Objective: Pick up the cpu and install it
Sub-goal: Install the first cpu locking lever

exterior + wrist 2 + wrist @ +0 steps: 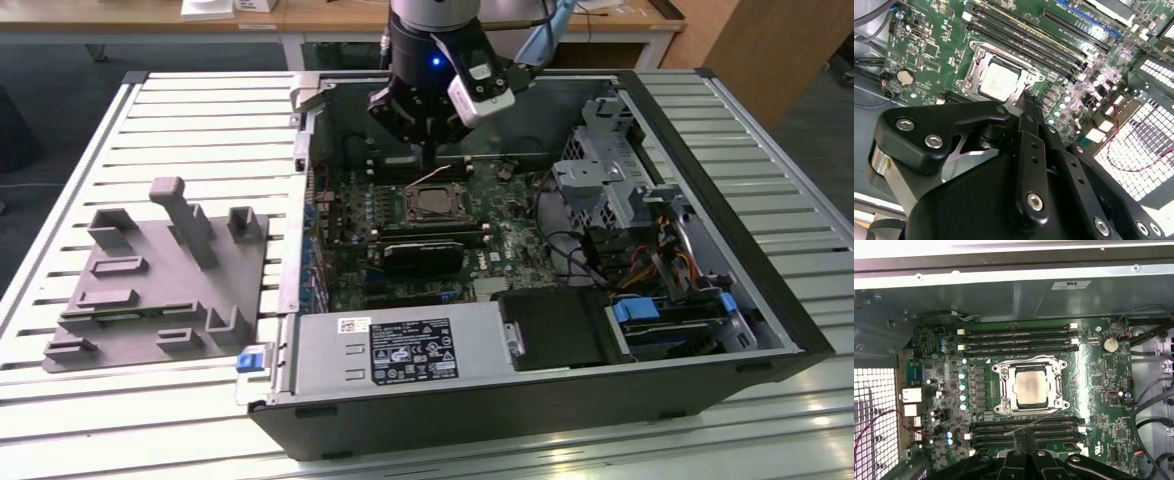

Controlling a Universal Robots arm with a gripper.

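Open computer case on a slatted table, with one robot arm reaching in from above.

Foreground, exterior view: the slatted table (160, 430) carries a grey tray (154, 290) of moulded holders on the exterior view's left and the open computer case (534, 400) beside it. Along the near edge of the case lies the power supply (400, 355), with drive bays (667, 320) toward the exterior view's right.

Middle: the green motherboard (400, 250) lies flat on the case floor. A black rectangular card (420, 255) lies across it, nearer than the socket.

The cpu (1030, 386) lies flat in the metal socket frame (999, 390) at the middle of the motherboard, its silver top facing up; it also shows in the second wrist view (998, 82) and the exterior view (434, 205). The chip is square, so it has no clear long axis; its edges run parallel to the socket frame and to the memory slots (1019, 337) on either side of it. The frame's retaining bracket appears closed down over the chip's edges, leaving the top showing through its window.

Far: the gripper (1025, 436) hangs above the motherboard just beside the socket, over one bank of memory slots. In both wrist views its two slim fingers (1030, 107) are pressed together at the tips, clenched with nothing between them, clear of the cpu. In the exterior view the arm's wrist (427, 95) stands above the far half of the case.
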